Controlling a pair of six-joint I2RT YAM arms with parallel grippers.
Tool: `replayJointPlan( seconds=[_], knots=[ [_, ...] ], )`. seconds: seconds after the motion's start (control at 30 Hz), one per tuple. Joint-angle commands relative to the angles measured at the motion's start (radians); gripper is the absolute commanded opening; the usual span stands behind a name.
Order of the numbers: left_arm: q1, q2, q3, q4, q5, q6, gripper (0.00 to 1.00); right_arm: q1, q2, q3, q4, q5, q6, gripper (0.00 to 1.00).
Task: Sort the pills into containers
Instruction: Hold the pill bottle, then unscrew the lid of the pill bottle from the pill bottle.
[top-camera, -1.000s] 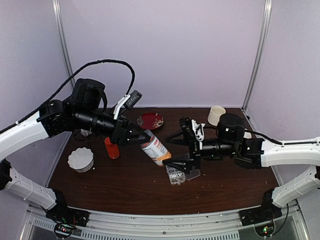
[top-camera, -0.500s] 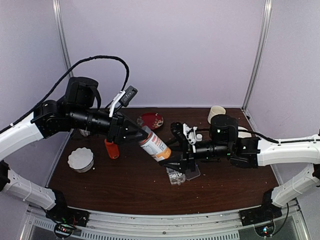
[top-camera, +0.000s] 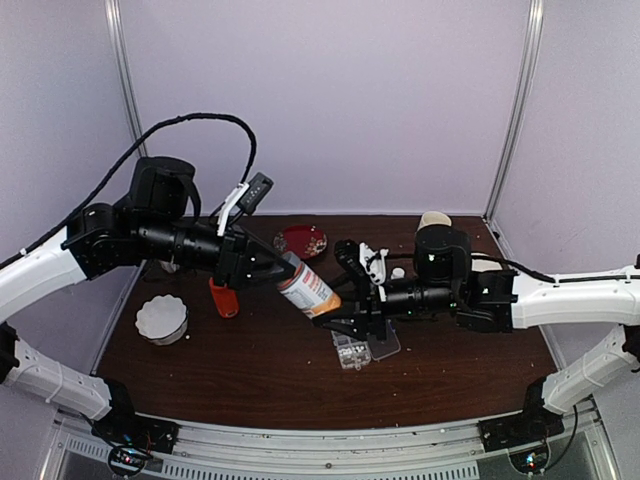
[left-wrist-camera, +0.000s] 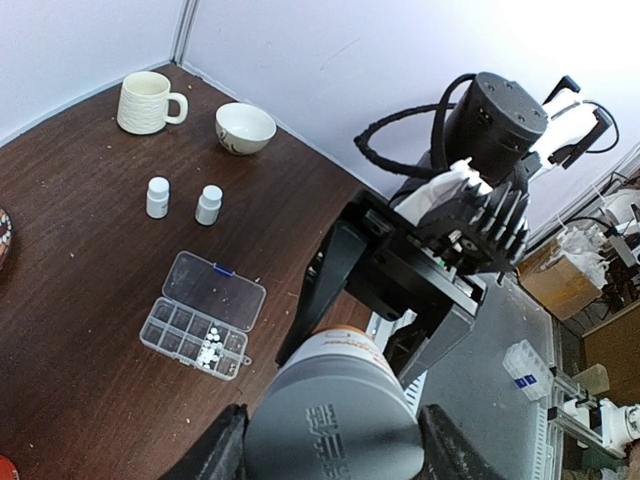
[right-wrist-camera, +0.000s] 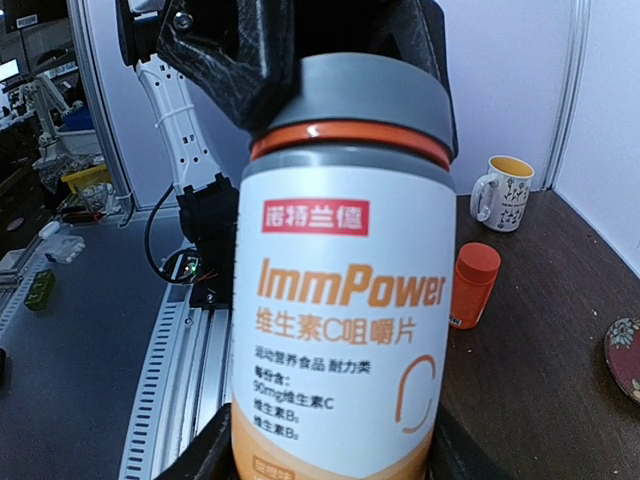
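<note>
Mid-air, left gripper and right gripper outstretched inward, both tight on bottle.

We are seeing a bottle wearing a grey cap over an orange ring. Its white label is carrying orange lettering, a red tag with white characters and an orange-to-cream fade at the foot. At its three o'clock a vial is showing plain orange. At two o'clock a white mug is showing dark speckles and a yellow inside.

On the dark brown table, a light-flecked red plate is sitting at twelve o'clock and a white ribbed bowl at nine. The clear box is showing a blue catch and white pills.
</note>
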Motion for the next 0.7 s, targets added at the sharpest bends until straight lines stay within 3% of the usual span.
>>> replayJointPlan(
  seconds=[0.0,0.13,0.3,0.43,0.53,0.63,0.67],
  knots=[
    [-0.006,-0.023,-0.013,0.083,-0.031,-0.032,0.15,0.015,0.009,0.041,-0.017,0.016,-0.036,0.23],
    [-0.006,-0.007,-0.006,0.073,-0.099,-0.166,0.12,0.042,-0.004,0.050,-0.071,0.118,-0.138,0.20],
    [-0.006,0.048,0.067,-0.049,-0.153,-0.382,0.08,0.104,-0.019,0.002,-0.004,0.439,-0.331,0.15],
    [-0.006,0.007,-0.061,0.118,-0.154,-0.611,0.08,0.152,-0.008,-0.031,0.077,0.633,-0.451,0.11],
    [-0.008,-0.013,-0.128,0.202,-0.158,-0.731,0.10,0.162,-0.019,-0.063,0.143,0.698,-0.492,0.11],
    [-0.008,-0.029,-0.127,0.202,-0.183,-0.701,0.22,0.155,-0.029,-0.057,0.117,0.652,-0.465,0.10],
    [-0.008,-0.034,-0.110,0.186,-0.197,-0.652,0.37,0.149,-0.031,-0.050,0.096,0.622,-0.447,0.10]
  ],
)
